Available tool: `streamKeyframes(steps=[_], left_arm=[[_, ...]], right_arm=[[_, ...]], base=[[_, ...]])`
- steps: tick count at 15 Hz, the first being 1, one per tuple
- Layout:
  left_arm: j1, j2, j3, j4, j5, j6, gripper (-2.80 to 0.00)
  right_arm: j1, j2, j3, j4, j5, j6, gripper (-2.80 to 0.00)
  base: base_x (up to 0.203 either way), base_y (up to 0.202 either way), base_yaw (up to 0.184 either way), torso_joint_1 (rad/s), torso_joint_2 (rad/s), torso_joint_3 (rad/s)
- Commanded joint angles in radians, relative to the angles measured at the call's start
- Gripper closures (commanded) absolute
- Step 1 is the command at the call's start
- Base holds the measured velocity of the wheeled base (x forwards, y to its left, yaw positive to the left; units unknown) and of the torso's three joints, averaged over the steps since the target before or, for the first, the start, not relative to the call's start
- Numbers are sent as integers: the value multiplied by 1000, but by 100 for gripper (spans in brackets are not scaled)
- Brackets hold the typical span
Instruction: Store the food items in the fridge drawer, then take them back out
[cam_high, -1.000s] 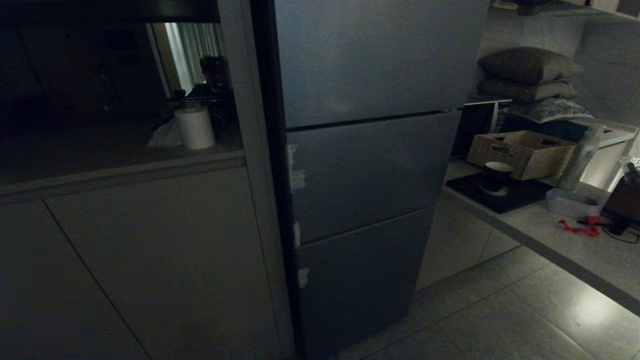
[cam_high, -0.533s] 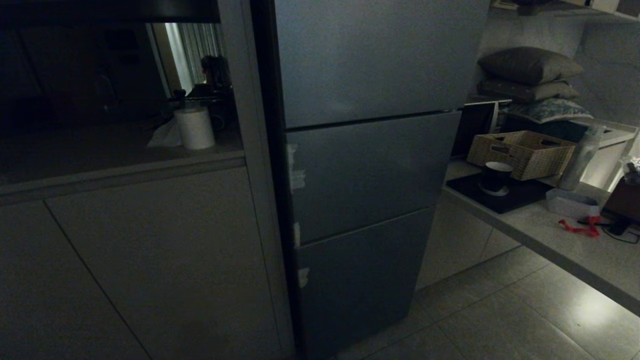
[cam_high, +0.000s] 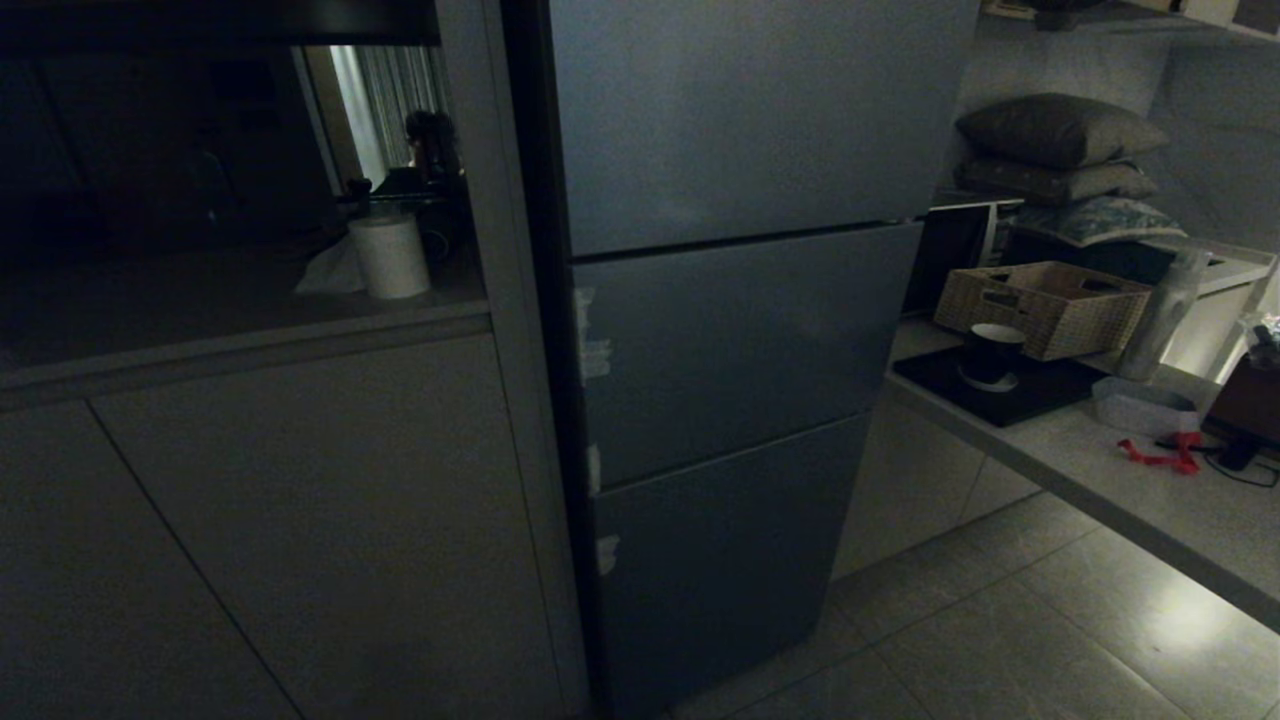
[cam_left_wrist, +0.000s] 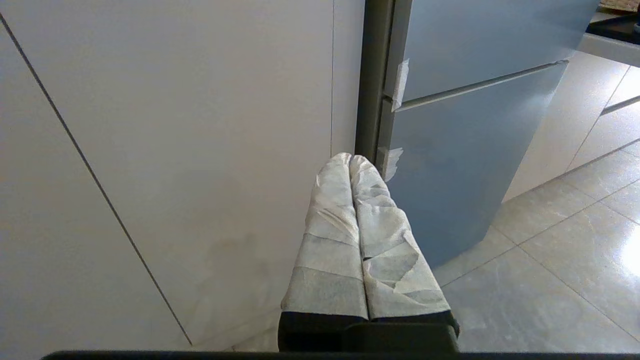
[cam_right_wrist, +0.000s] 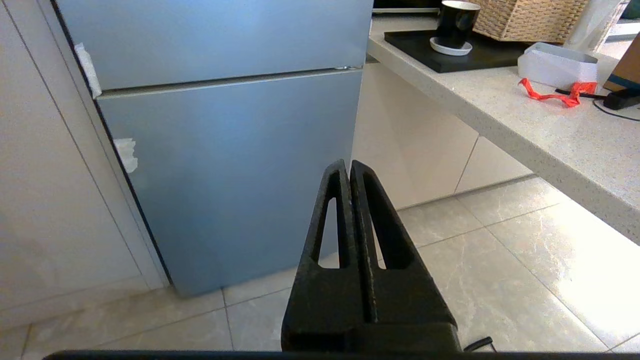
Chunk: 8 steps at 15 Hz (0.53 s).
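Observation:
A grey-blue three-door fridge stands before me with all its doors shut, so the fridge drawer is hidden and no food items show. My left gripper, its fingers wrapped in white tape, is shut and empty, low down by the fridge's left edge and the white cabinet. The black right gripper is shut on nothing, low in front of the fridge's bottom door. Neither arm appears in the head view.
White cabinets and a counter niche with a paper roll lie left of the fridge. On the right a counter carries a wicker basket, a dark cup on a black tray, a white box and a red ribbon. Tiled floor lies below.

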<state>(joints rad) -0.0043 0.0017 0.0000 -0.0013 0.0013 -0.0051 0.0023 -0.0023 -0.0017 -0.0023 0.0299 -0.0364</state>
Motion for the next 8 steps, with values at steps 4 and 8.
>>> streamKeyframes(steps=[4,8], left_arm=[[0,0,0,0,0,-1,0],[0,0,0,-1,0,-1,0]], right_arm=[[1,2,0,1,1,0,0],[1,2,0,1,1,0,0]], base=[[83,0,-1,0,0,0],[197,0,-1,5,4,2]])
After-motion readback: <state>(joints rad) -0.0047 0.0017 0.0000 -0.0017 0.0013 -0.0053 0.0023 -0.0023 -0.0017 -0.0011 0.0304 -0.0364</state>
